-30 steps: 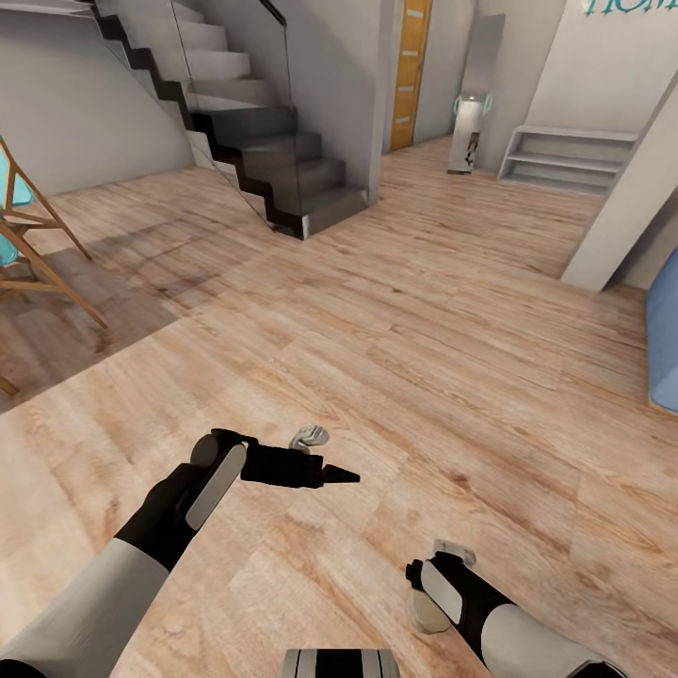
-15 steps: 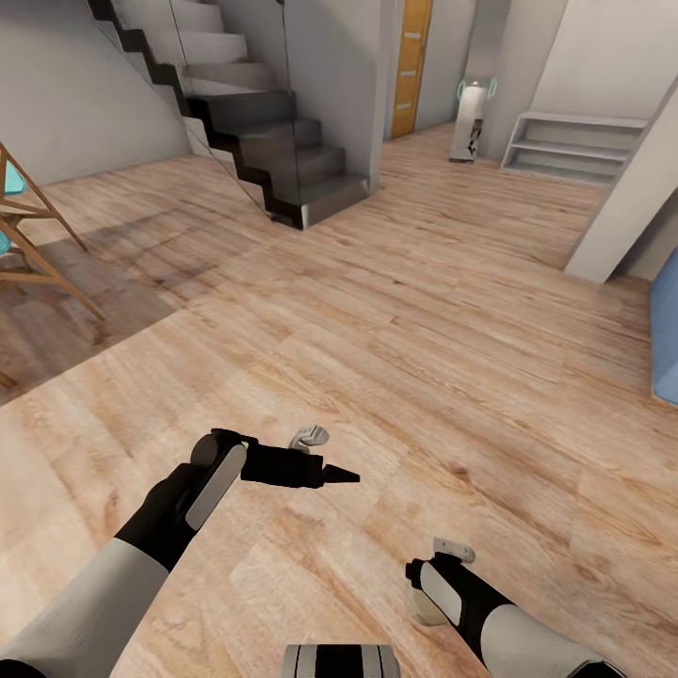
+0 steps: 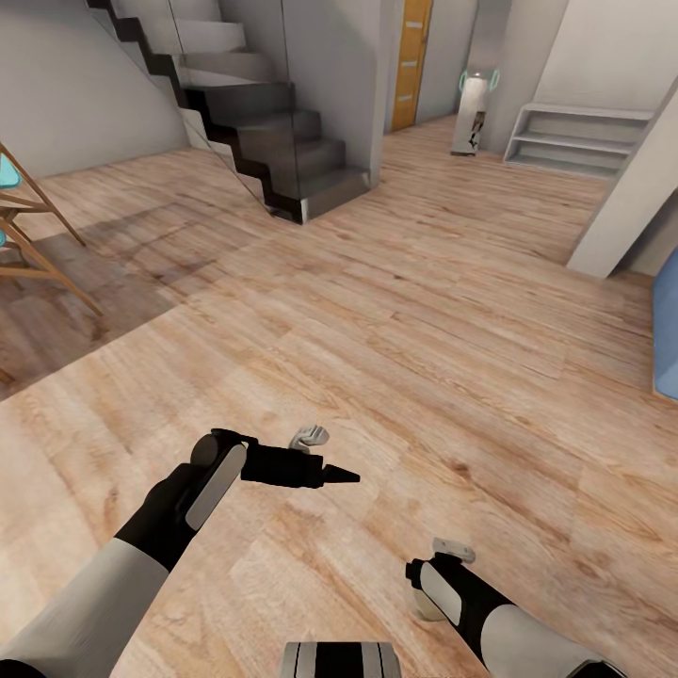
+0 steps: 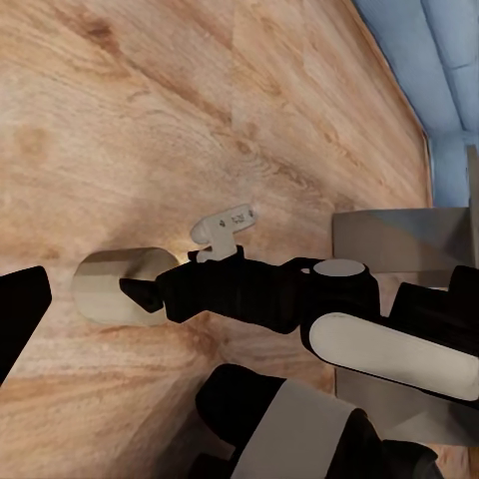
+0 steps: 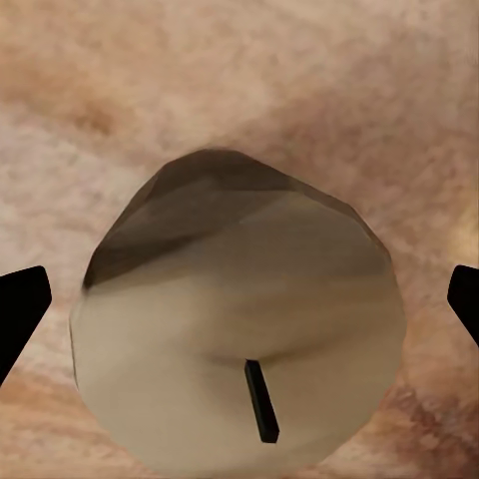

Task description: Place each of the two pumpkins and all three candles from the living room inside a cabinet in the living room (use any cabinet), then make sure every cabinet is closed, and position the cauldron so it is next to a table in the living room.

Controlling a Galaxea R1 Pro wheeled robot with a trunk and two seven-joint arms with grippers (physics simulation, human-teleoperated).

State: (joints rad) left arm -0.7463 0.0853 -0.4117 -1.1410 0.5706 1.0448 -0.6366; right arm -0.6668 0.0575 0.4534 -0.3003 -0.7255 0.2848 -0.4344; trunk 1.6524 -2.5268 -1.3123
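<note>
A stubby tan candle (image 5: 239,329) sits between the two black fingertips of my right gripper (image 5: 239,304), wick end facing the camera. In the head view the right gripper (image 3: 419,595) hangs low over the wooden floor, open above the candle (image 3: 430,617). The left wrist view shows the same candle (image 4: 105,289) at the tip of the right gripper (image 4: 150,289). My left gripper (image 3: 344,476) is held out level ahead of my trunk with nothing in it; one of its fingertips (image 4: 20,309) stands far out at the frame's edge. Pumpkins, cabinet, cauldron and table are out of view.
A dark staircase (image 3: 273,141) with a glass side rises at the back left. Wooden chair legs (image 3: 38,245) stand at the left edge. A blue sofa (image 3: 667,339) and a white wall corner (image 3: 621,207) are at the right. Grey shelves (image 3: 574,141) and an orange door (image 3: 410,61) lie far ahead.
The whole picture has shifted: the camera has moved over the floor, and the stairs and shelves sit higher in the frame. Both arms keep their pose, candle not held.
</note>
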